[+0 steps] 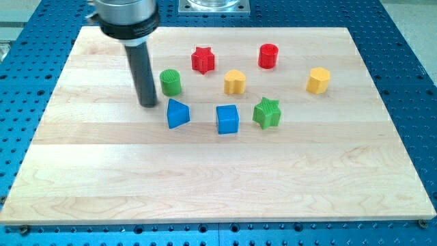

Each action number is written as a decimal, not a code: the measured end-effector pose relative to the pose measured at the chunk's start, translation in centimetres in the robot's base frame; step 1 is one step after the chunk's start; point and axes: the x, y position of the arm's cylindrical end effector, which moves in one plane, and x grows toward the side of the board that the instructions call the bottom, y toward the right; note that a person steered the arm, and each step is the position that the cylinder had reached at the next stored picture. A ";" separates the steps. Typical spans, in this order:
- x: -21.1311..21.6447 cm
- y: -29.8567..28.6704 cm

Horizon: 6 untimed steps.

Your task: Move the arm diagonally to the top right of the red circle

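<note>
Because the arm ends in a plain rod, it has no gripper to open or close; the rod's tip (149, 104) rests on the bench (205, 184) toward its top-left corner, just beside the green cylinder (171, 83). Well apart, near the top edge, stands the red circle (268, 56). It lies toward the top-right corner from the tip, so the goal spot is beyond it.

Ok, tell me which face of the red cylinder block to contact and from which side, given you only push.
No claw here, only pushing. Meet the red cylinder block low on its curved wall, centred, since it stands upright. My tip sits far toward the view's left beside the green cylinder block, so come from the left.
</note>
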 end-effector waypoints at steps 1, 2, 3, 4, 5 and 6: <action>-4.2 -1.8; -12.0 -0.6; -18.1 6.6; -19.6 20.4; -19.7 30.5; -18.8 30.8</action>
